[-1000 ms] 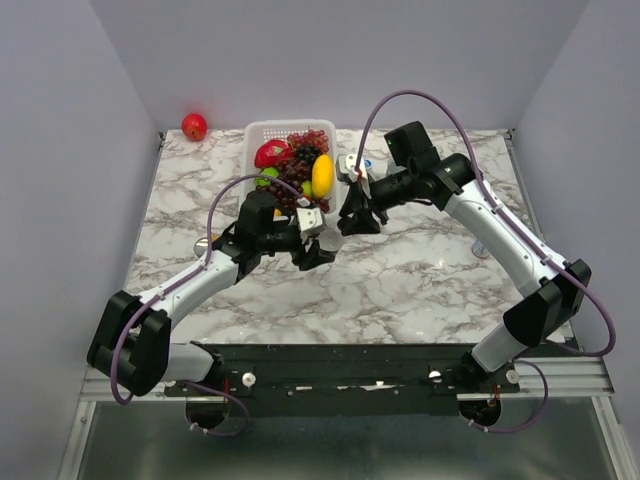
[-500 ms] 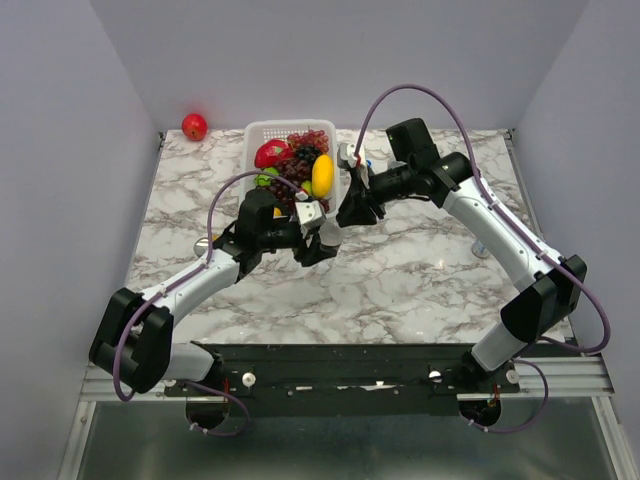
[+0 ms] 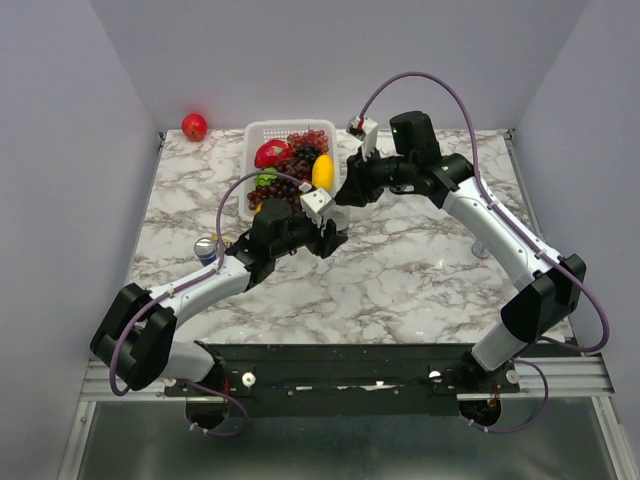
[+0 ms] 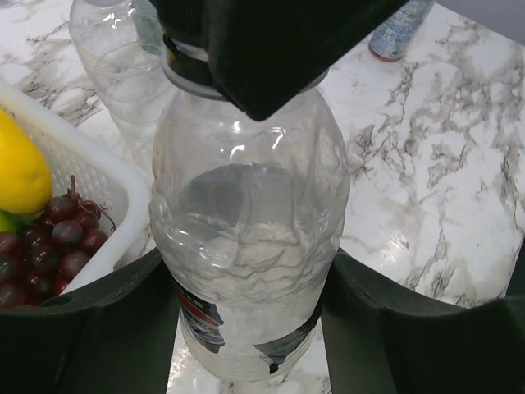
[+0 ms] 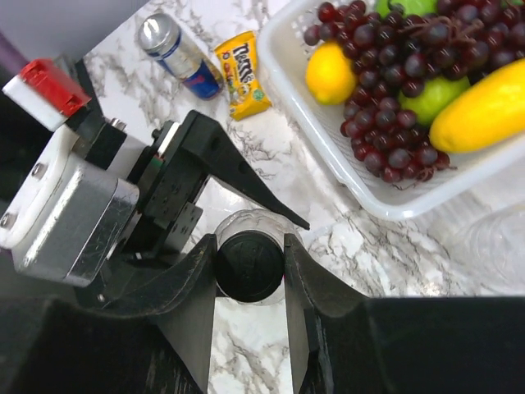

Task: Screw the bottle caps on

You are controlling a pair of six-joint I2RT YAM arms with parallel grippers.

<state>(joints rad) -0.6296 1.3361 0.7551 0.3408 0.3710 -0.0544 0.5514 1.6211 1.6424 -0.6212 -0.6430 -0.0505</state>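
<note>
Item: black cap (image 5: pixel 249 264), small, probably light and rigid. The right gripper (image 5: pixel 249 279) is clenched on its sides, atop the clear bottle (image 4: pixel 250 238). Bottle thin, likely crushable. The left gripper (image 4: pixel 246 336) grasps its body, beside the basket (image 4: pixel 102 197), near-right corner.

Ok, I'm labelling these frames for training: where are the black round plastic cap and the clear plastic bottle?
black round plastic cap (image 5: pixel 249 265), right wrist view, centre of its top face.
clear plastic bottle (image 4: pixel 246 246), left wrist view, middle of its body.

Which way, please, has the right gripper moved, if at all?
Yes: the right gripper moved toward the far edge, closer to the basket.
</note>
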